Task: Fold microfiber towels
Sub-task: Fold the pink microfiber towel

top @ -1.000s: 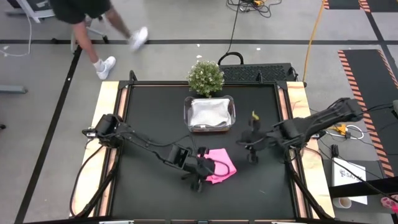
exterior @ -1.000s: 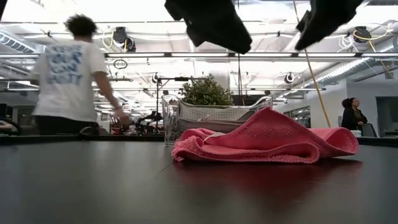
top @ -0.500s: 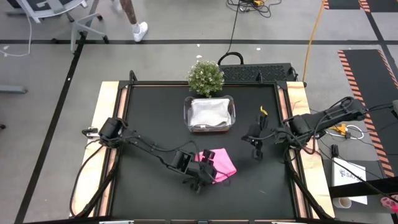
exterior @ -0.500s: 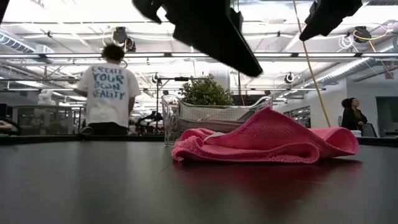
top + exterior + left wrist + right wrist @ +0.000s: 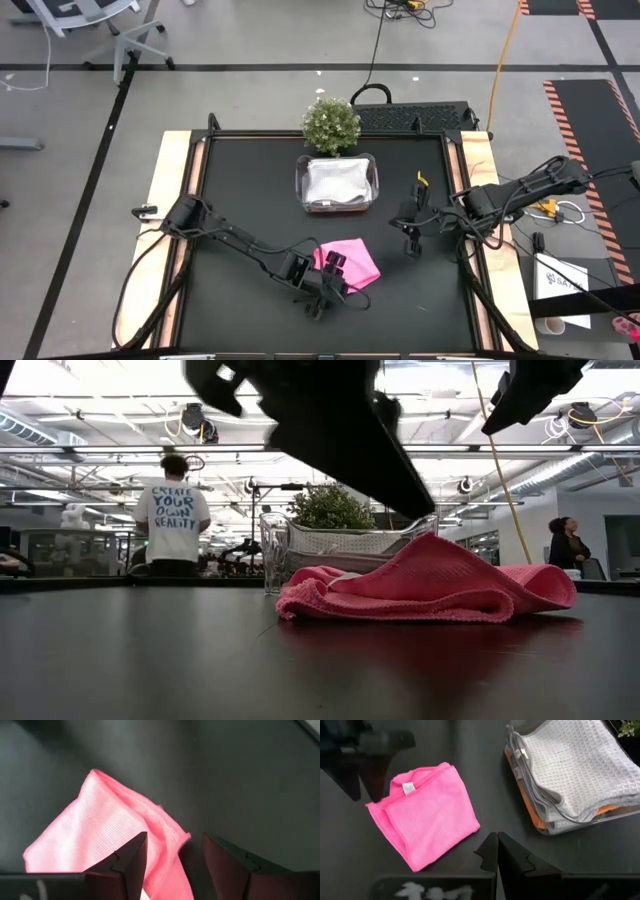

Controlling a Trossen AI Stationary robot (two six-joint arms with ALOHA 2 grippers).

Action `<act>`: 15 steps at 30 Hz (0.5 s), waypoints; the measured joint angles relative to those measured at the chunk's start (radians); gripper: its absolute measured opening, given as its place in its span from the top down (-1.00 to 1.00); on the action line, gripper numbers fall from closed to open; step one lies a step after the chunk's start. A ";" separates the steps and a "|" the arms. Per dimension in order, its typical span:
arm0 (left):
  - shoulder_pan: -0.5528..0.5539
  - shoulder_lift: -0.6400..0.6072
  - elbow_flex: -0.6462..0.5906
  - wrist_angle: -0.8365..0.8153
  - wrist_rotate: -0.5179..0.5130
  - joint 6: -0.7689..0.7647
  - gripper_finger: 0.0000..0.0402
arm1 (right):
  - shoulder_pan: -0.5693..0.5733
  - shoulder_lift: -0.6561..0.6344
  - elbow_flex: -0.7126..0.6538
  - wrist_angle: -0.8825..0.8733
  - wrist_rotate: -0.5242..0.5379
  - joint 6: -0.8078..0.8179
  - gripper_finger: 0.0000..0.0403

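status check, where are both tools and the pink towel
Left tool open, over pink towel edge, not gripping. Right tool shut, parked at table's right side. Pink towel folded on table; other towels in tub. Nothing in the way.

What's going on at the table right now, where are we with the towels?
The pink towel lies folded on the black table, near the front. The left gripper is at its near edge with fingers open, holding nothing. The right gripper is shut and empty, waiting off to the right of the towel. The clear tub behind it holds a stack with a grey towel on top and an orange one showing beneath.
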 joint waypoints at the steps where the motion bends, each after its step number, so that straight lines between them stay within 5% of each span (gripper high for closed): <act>1: 0.001 0.012 0.000 0.009 0.007 -0.006 0.05 | 0.000 0.000 0.000 -0.001 0.000 0.007 1.00; 15: 0.015 0.080 0.000 0.015 -0.059 -0.082 0.05 | 0.000 -0.001 0.000 0.024 -0.004 0.017 1.00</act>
